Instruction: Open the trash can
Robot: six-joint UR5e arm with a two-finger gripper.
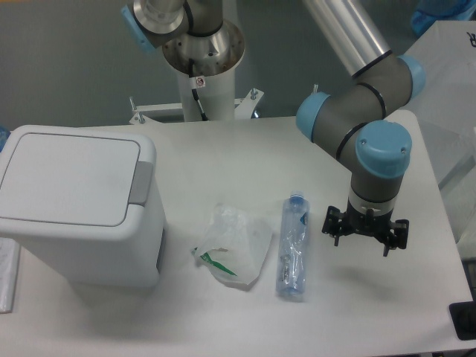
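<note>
The trash can [82,223] is a large white boxy bin at the left of the table. Its flat white lid [67,177] lies shut, and the grey push tab [141,183] sits on the lid's right edge. My gripper [364,230] hangs pointing down over the right part of the table, far from the bin and to the right of the bottle. Its black fingers [332,223] are spread apart and hold nothing.
A clear plastic bottle with a blue cap [294,247] lies lengthwise in the middle. A small clear plastic bag with green print [232,245] lies between it and the bin. The arm's base pedestal [202,71] stands behind the table. The table's right edge [446,216] is near the gripper.
</note>
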